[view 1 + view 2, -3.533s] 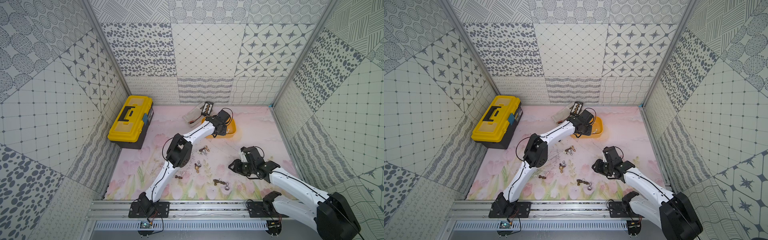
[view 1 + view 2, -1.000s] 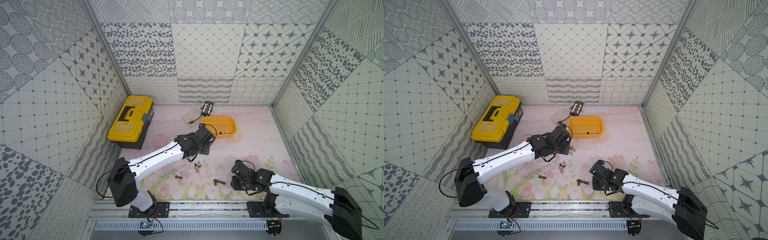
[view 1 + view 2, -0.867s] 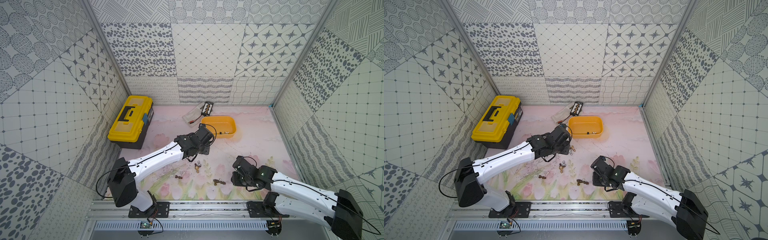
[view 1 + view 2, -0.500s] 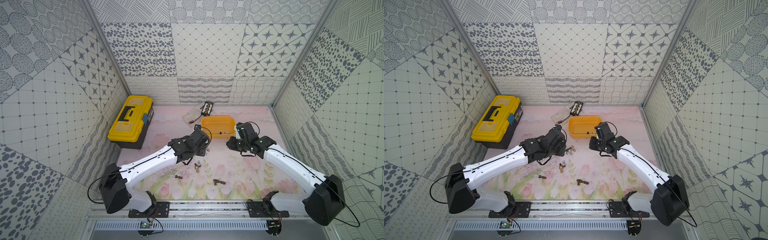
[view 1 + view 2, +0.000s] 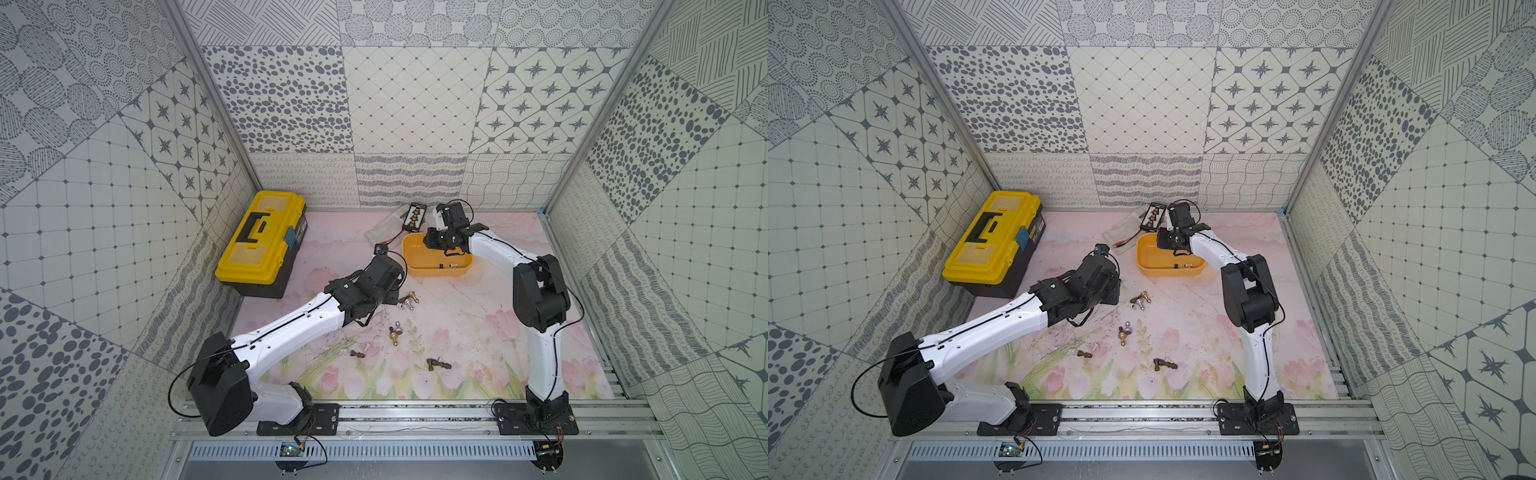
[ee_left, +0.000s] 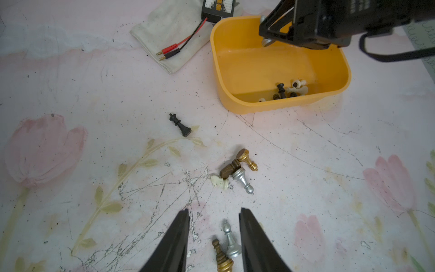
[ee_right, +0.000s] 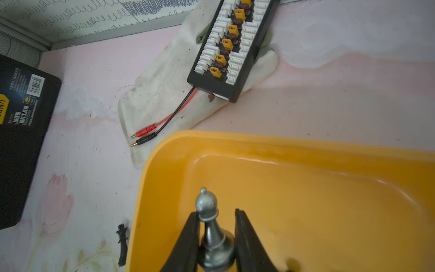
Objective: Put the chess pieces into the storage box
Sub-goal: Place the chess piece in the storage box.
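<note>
Worktop (image 5: 469, 299) first: a scuffed pink sheet printed with tulips that carries everything. By its left wall sits a yellow toolbox (image 5: 261, 243), shut and no part of the job. Next in size is the storage box (image 5: 434, 272), a lidless orange tray near the back. It stands just beside a white cloth (image 6: 169, 30) that bears a black connector board (image 7: 235, 47). I cannot tell whether cloth and tray touch.

The right claw (image 7: 215, 212) hangs over the tray's corner nearest the cloth. It pinches a silver piece (image 7: 207, 202) by the stem, with the head poking out past the tips. Holding it above the open tray looks like a drop about to be made, since a release there should land it inside rather than on the rim.

The left claw (image 6: 214, 209) is spread and carries nothing. It is poised over a second silver piece (image 6: 229, 237) and a gold piece (image 6: 221, 256) lying together, which I take as lining up the next pick.

Inside the tray, a few figures lie bunched against the wall nearer the arms' bases. At least one is a black figure (image 6: 280, 90) and a couple are white figures (image 6: 297, 88); the exact count is unclear.

Most chess pieces (image 5: 409, 300) lie out on the worktop. There is a touching knot of four (image 6: 235, 172), a lone black piece (image 6: 180, 124) on its side, and more nearer the rail. The job looks less than half done.
</note>
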